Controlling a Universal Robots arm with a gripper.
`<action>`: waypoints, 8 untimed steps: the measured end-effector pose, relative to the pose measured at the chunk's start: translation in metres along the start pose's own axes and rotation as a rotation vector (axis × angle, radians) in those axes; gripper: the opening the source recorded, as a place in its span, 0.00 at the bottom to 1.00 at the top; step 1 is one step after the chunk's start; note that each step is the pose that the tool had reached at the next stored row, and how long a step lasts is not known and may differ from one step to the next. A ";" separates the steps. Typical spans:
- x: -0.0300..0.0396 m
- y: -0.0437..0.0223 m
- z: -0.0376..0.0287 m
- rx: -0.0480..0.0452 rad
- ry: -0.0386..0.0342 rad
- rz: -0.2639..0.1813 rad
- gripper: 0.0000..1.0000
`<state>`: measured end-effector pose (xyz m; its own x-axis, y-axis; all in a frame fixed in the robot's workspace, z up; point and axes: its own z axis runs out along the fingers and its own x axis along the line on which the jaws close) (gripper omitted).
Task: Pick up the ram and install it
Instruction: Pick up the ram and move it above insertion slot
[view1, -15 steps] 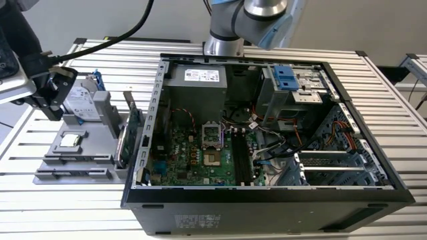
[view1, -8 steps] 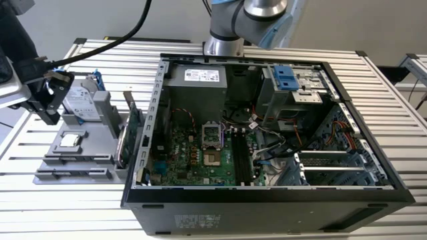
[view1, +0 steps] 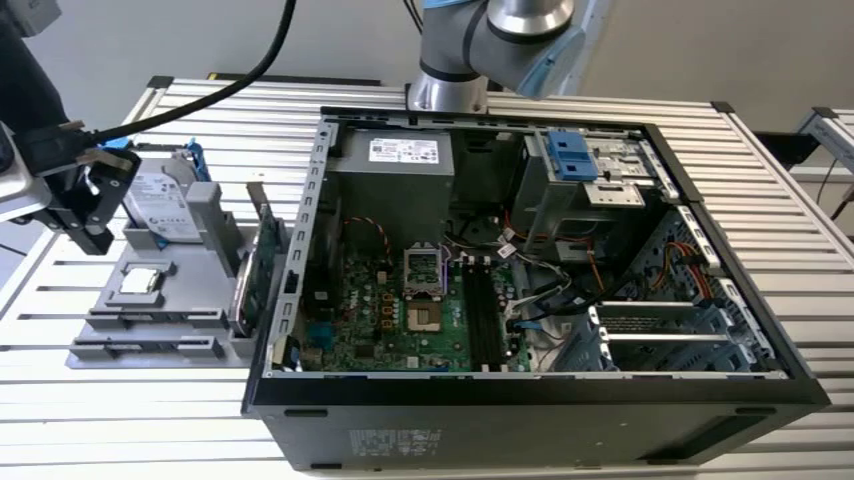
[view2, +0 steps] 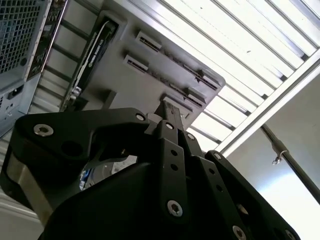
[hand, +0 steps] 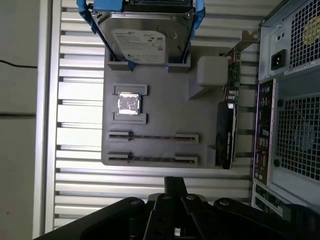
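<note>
My gripper (view1: 91, 238) hangs at the exterior view's left, above the outer side of a grey parts holder (view1: 180, 300). Its black fingertips (view2: 170, 106) are pressed together with nothing between them, and the gripper (hand: 175, 181) hovers just off the holder's edge (hand: 160, 105). Two long slots (hand: 152, 136) (hand: 152, 159) on the holder each show a thin dark strip. I cannot tell whether either strip is the ram. The black memory sockets (view1: 483, 315) lie on the motherboard inside the open computer case (view1: 534, 385).
The holder also carries a silver hard drive in a blue frame (view1: 160, 205), a square processor (hand: 128, 103) and an upright green expansion card (view1: 260, 260) next to the case wall. The arm's base (view1: 447, 90) stands behind the case. A black cable (view1: 254, 70) sags overhead.
</note>
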<state>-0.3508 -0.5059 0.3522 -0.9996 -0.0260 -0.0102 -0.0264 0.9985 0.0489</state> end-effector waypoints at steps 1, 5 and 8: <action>0.0007 0.0000 0.0002 0.0000 0.0000 0.000 0.00; 0.0013 0.0000 0.0005 0.0000 0.0010 0.000 0.00; 0.0013 0.0000 0.0005 0.0000 0.0011 0.000 0.00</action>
<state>-0.3521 -0.5059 0.3517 -0.9996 -0.0260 -0.0091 -0.0264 0.9985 0.0489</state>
